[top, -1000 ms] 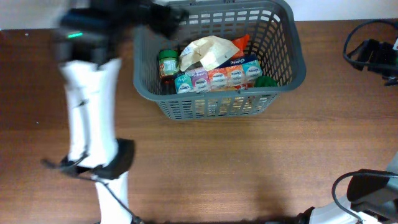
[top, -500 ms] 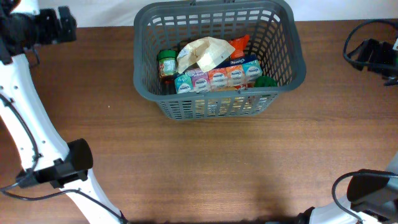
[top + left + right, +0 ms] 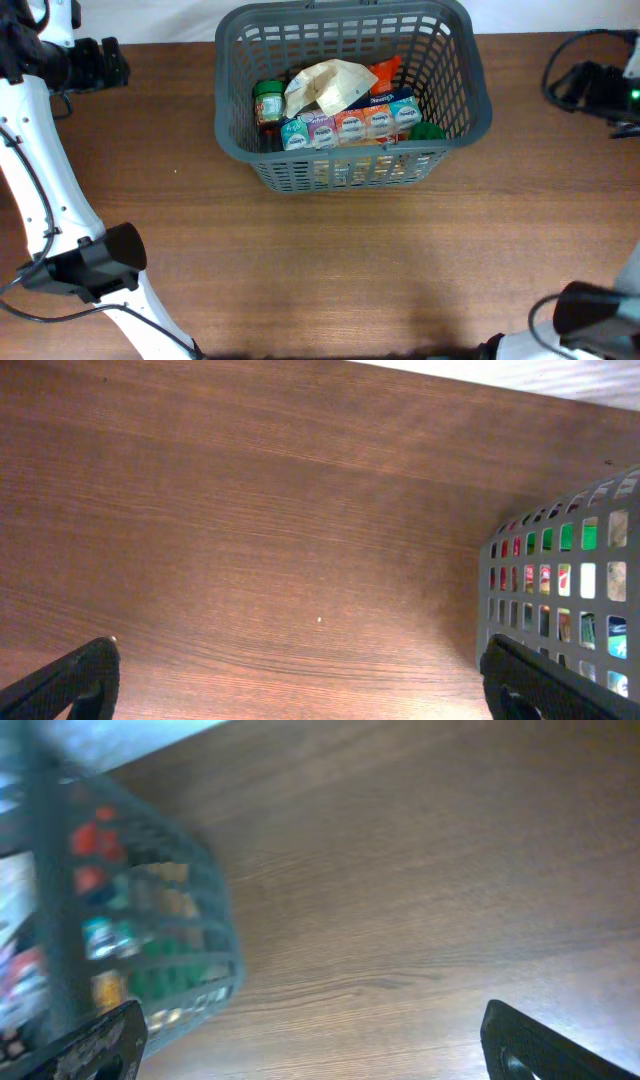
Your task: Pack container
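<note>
You have the container [image 3: 455, 110] standing upright at the far middle of the table [image 3: 350, 270]. Inside it:
- a green-lidded jar [image 3: 269, 102] at the left wall
- a row of small cartons [image 3: 350, 125] along the near wall
- a crumpled beige packet [image 3: 325, 85] lying over the cartons
- an orange item [image 3: 388, 70] behind them
- a green item [image 3: 428, 130] in the near right corner

Your left gripper [image 3: 315, 685] hovers over bare wood left of the container, jaws spread wide, holding nothing. Your right gripper [image 3: 325, 1045] hovers to its right, jaws likewise wide and empty.
</note>
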